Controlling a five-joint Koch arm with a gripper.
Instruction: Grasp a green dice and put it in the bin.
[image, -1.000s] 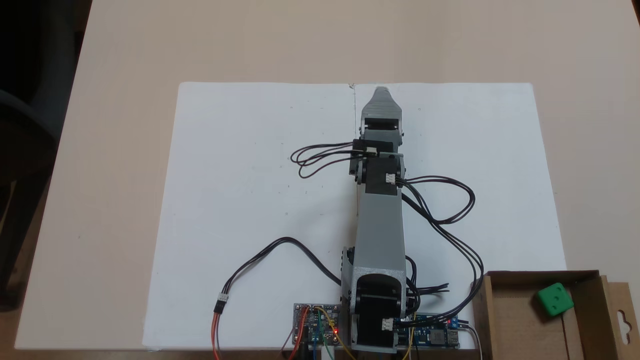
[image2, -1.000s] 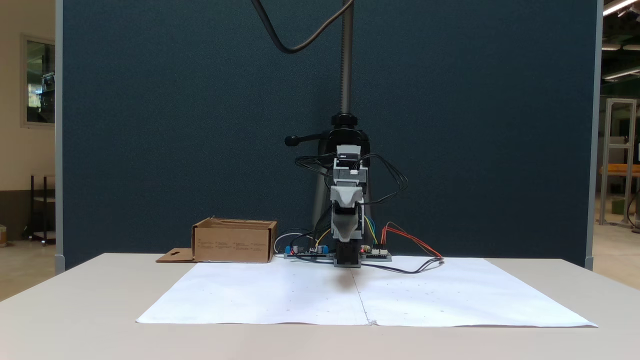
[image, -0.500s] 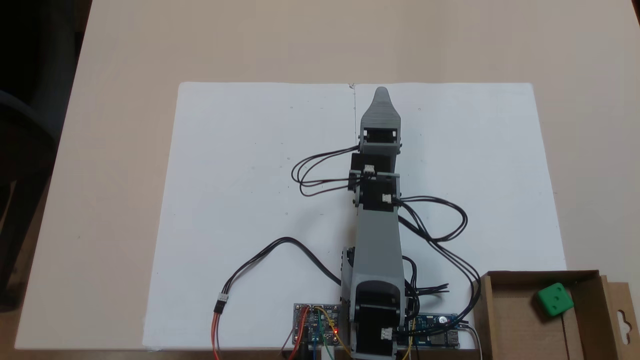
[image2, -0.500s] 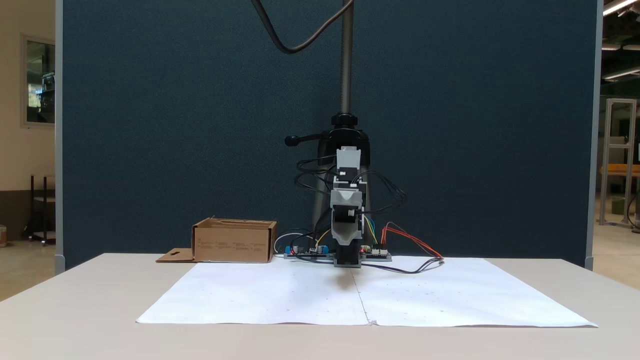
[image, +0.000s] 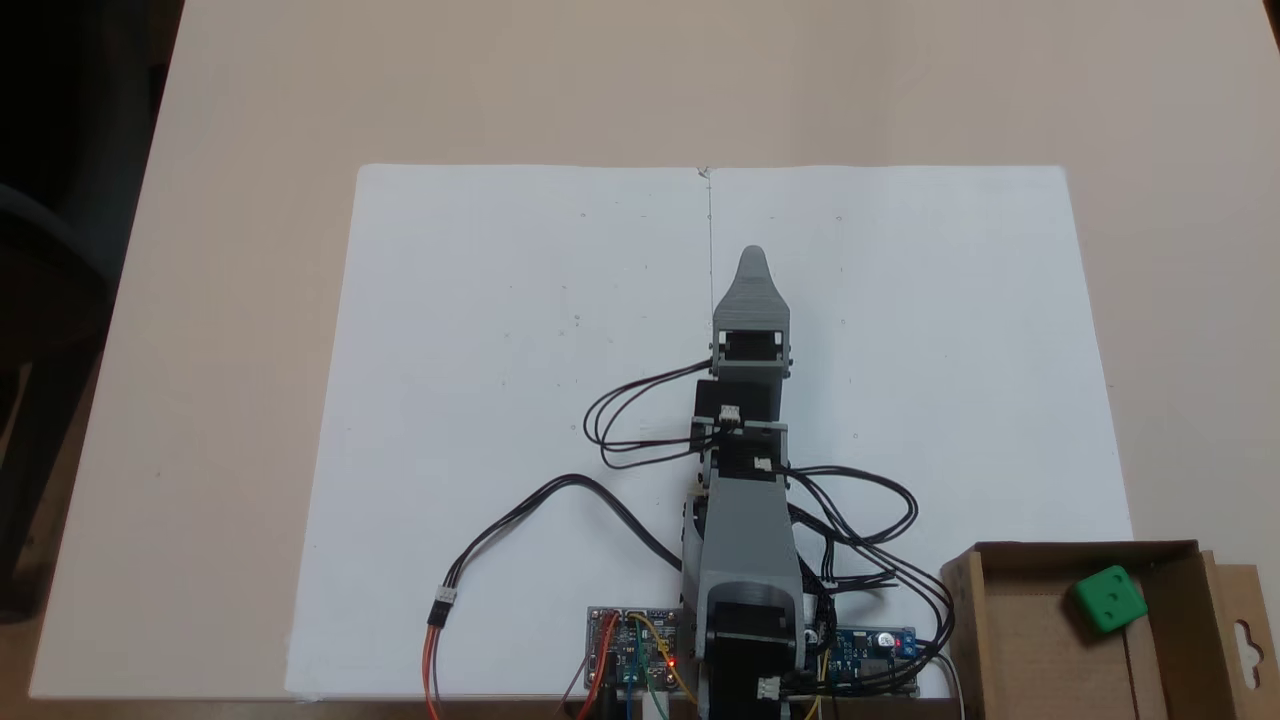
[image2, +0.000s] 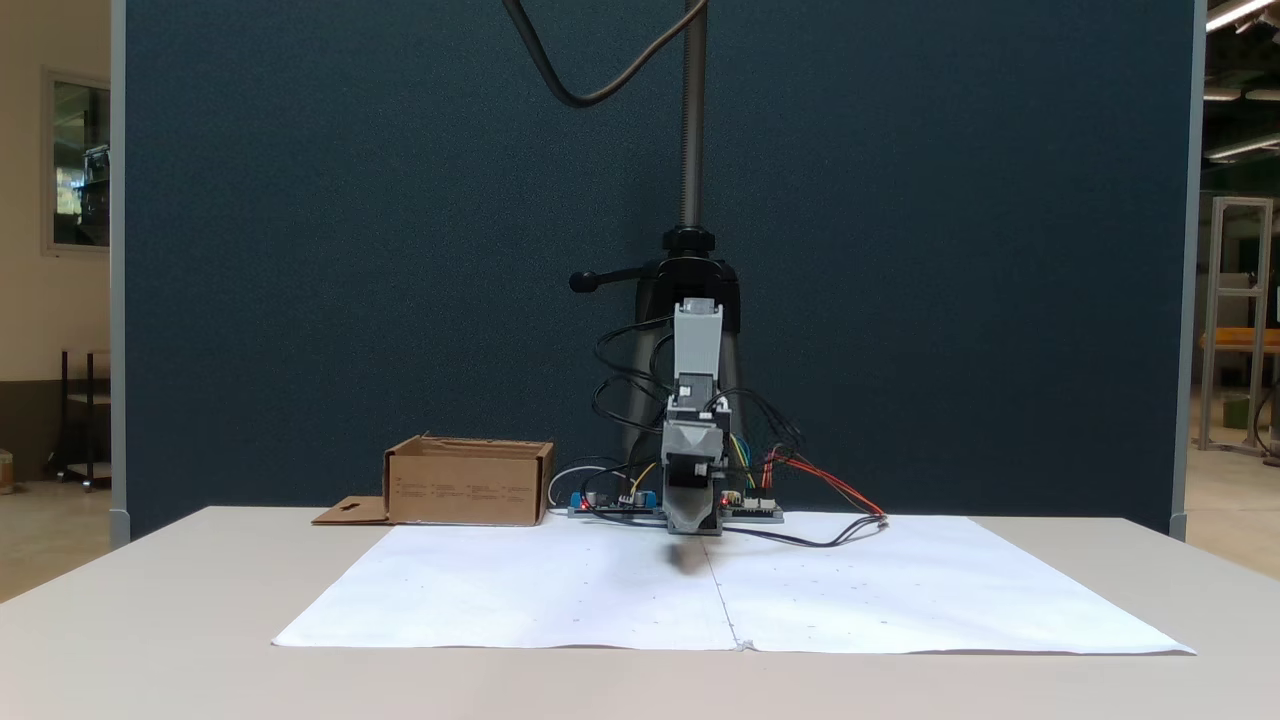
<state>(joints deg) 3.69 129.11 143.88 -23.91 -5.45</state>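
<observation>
In the lower right corner of the top-down fixed view, the small bright green plastic dice (image: 1109, 599) with round pip holes lies inside the shallow brown cardboard bin (image: 1020, 640), near its upper right inner corner and beside the side flap with the keyhole cutout. Judged from that, the task looks essentially done: the dice is in the bin, nothing green is on the white paper sheet (image: 480, 380) that covers the middle of the beige counter (image: 250, 100), and what seems left is for the arm to settle at rest. In the front-facing fixed view the bin (image2: 468, 483) stands left of centre at the far edge of the counter, its walls hiding the dice. The grey arm (image: 745, 540) runs up the centre of the top-down frame from its base at the bottom edge, folded fairly short, with black cables (image: 640, 430) looping out on both sides. The end effector (image: 752, 258) points toward the top of the frame, just right of the seam of the paper and well apart from the bin. In the front-facing view the end effector (image2: 692, 522) hangs low at the frame's centre, its tip just above the paper, with the upper link standing nearly upright behind it. Its jaws lie one over the other for both cameras, so I cannot tell whether they are spread or pressed together; nothing is visibly between them.
</observation>
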